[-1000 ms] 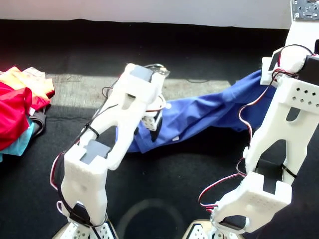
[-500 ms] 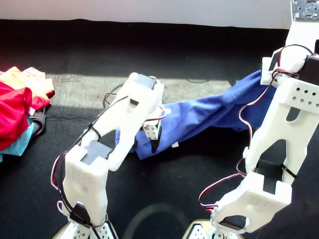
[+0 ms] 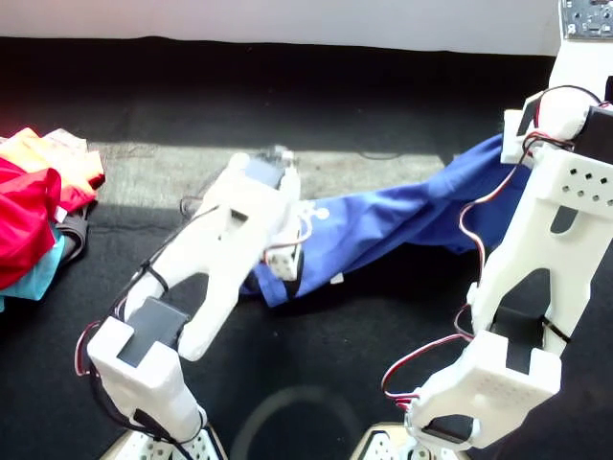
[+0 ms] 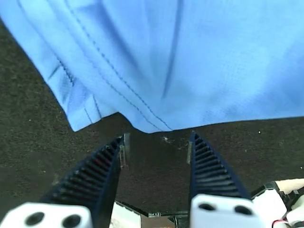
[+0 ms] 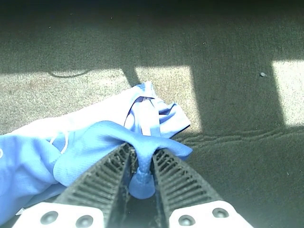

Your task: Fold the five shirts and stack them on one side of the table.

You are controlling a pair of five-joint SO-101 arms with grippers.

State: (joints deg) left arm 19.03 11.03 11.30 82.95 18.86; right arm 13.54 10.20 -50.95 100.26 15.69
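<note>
the blue shirt (image 3: 402, 216) hangs stretched over the dark table (image 3: 335, 86), one end pinched tight in the right gripper (image 5: 141, 151); the left gripper (image 4: 156, 140) is half open at its hem, holding nothing

White plastic arms (image 3: 225, 244), red-and-black cables (image 3: 464, 226), ridged dark end effector fingers (image 4: 95, 175).

Dark table (image 3: 364, 335), sunlit strip (image 3: 153, 177), white wall (image 3: 287, 19) behind
</note>
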